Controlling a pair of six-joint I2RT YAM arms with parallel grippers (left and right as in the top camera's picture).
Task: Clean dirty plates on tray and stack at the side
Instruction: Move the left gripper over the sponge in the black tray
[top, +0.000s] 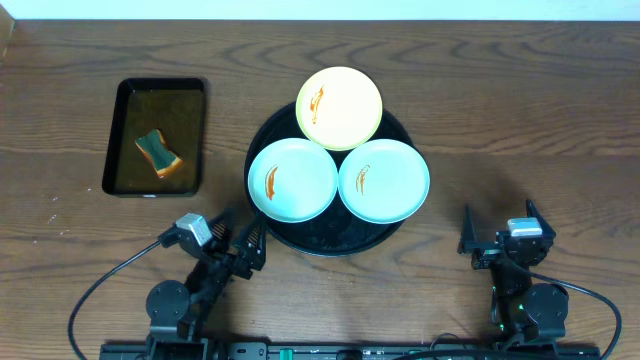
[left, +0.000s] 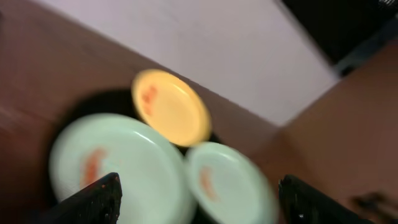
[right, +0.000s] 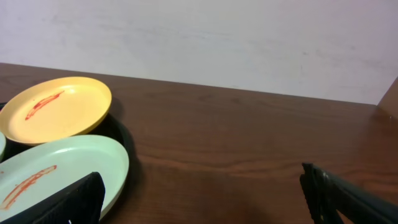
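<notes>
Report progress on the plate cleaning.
Nothing done: the yellow plate, left mint plate and right mint plate all carry sauce smears on the round tray. Nothing in hand: left claw and right claw are open and empty; the sponge lies in the rectangular tray. Left: wiping and stacking all three.

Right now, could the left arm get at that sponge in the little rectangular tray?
Probably yes. The sponge lies uncovered in the rectangular black tray, with only tabletop between it and the left gripper. That gripper is open and empty, though aimed toward the nearest mint green plate.
</notes>
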